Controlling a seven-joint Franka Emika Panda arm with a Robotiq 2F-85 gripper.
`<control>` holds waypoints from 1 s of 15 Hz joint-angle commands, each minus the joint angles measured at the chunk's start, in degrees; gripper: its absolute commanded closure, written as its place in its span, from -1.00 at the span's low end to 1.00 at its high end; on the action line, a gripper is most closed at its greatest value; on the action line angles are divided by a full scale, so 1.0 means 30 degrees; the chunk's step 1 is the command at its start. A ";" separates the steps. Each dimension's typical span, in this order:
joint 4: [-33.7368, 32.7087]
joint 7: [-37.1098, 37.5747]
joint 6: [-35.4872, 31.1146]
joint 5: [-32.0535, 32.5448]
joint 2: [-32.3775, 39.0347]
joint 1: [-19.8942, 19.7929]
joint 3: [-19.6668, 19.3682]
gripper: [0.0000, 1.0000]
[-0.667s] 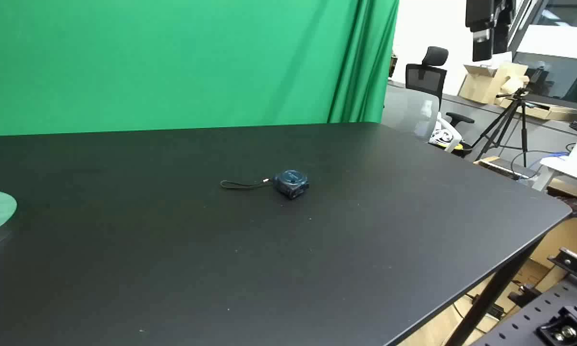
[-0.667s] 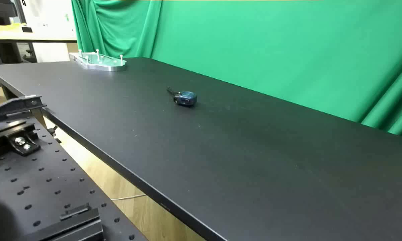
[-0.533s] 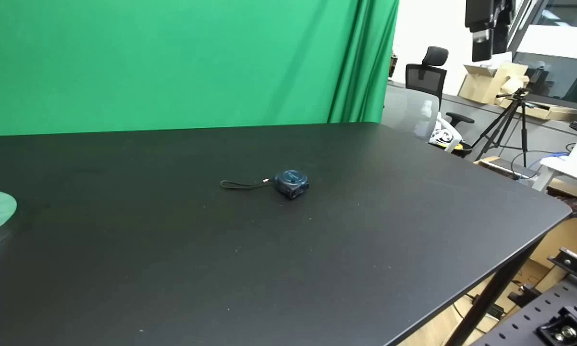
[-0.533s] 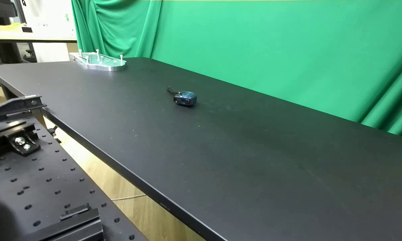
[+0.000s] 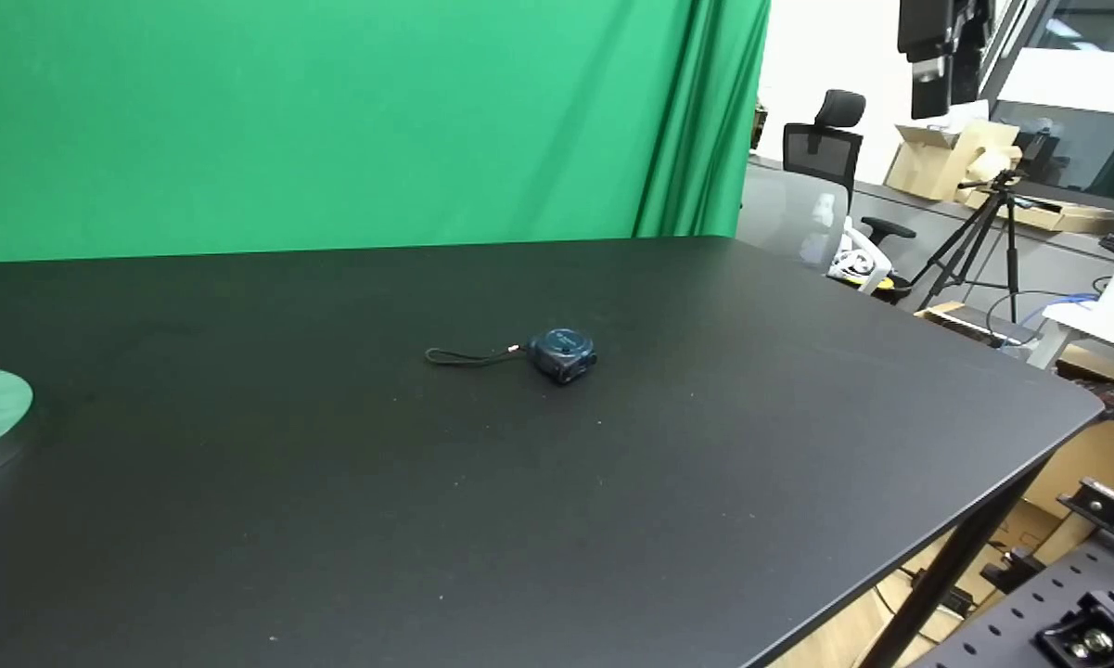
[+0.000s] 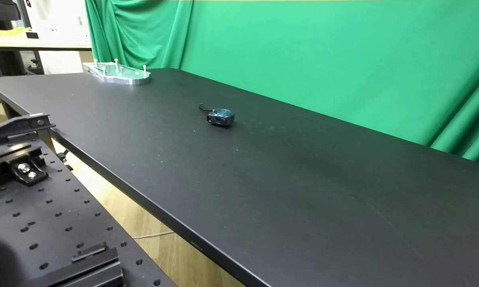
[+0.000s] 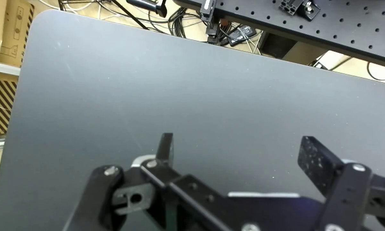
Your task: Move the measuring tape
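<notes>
One small dark blue measuring tape [image 5: 561,356] lies on the black tabletop [image 5: 519,520] in both exterior views, its thin black strap [image 5: 468,359] trailing from one side. Well apart from it sits a silver metal plate [image 6: 123,75] with upright posts [image 6: 144,71]. Behind the tabletop hangs a green curtain [image 5: 334,130]. In the wrist view the tool [image 7: 238,136] hangs over the tabletop, its two fingers [image 7: 317,160] spread wide apart.

Slanting over shared counter [image 5: 538,501] toward twelve-o'clock curtain [image 6: 303,52] in both exterior views, and steeply down past hand [image 7: 238,140] in wrist view!
</notes>
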State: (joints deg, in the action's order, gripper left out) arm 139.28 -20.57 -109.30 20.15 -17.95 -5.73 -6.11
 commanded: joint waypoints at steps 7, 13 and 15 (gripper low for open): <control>-0.0897 0.1808 -0.1466 0.1016 0.2233 0.1099 0.1442 -1.00; -0.3063 0.6582 -0.5584 -0.0288 0.6691 0.2409 0.3039 -1.00; -0.3944 0.7165 -0.6682 -0.1907 0.8181 0.2652 0.3120 -1.00</control>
State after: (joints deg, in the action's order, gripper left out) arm 132.99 -3.04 -126.63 19.25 -0.26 1.46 3.08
